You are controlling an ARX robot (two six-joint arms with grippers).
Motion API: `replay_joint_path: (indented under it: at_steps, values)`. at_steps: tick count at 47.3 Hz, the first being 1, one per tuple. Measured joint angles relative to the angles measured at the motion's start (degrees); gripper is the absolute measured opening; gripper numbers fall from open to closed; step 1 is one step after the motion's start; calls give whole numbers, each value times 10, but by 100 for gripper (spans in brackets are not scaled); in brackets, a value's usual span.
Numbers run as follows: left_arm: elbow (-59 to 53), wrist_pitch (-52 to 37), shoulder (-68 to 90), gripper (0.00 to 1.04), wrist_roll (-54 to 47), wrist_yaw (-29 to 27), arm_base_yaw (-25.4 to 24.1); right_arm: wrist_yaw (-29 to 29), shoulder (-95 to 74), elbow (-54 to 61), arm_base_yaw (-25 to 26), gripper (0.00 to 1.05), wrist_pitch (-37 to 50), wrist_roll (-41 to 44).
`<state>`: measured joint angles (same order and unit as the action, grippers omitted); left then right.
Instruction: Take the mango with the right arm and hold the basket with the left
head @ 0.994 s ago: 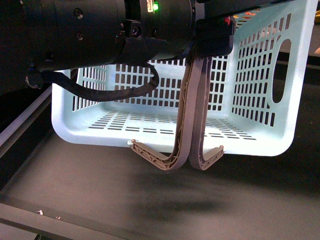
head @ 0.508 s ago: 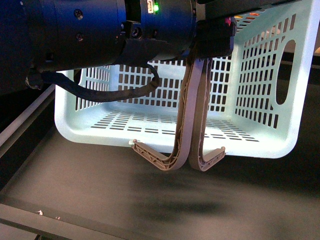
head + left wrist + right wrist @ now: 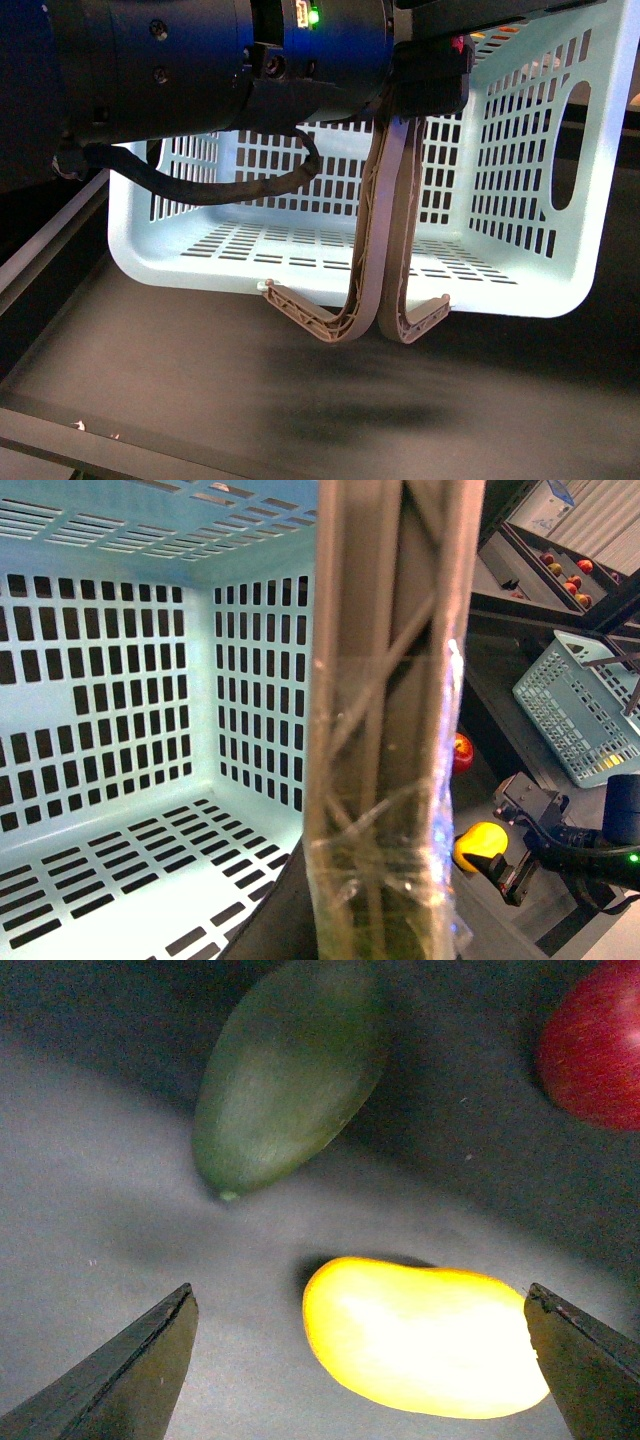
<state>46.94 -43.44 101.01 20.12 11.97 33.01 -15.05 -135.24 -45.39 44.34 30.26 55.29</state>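
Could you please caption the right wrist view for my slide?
Open right gripper flanking the yellow mango, with a green fruit and a red fruit nearby.

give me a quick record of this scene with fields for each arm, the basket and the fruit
left gripper: shut on the two handles of the basket
basket: hanging tilted above the dark surface, visible floor bare
right gripper: open, fingers either side of the mango
mango: lying on the surface, not yet clamped
nearby: green fruit, red fruit
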Motion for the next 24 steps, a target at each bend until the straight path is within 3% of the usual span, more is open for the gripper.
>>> replay_joint_path:
  at_steps: [4, 24]
  values:
    - [0, 0, 0, 10, 0, 0, 0, 7, -28, -33, 6, 97, -52, 42]
    - [0, 0, 0, 10, 0, 0, 0, 40, -78, -133, 17, 97, -144, 143]
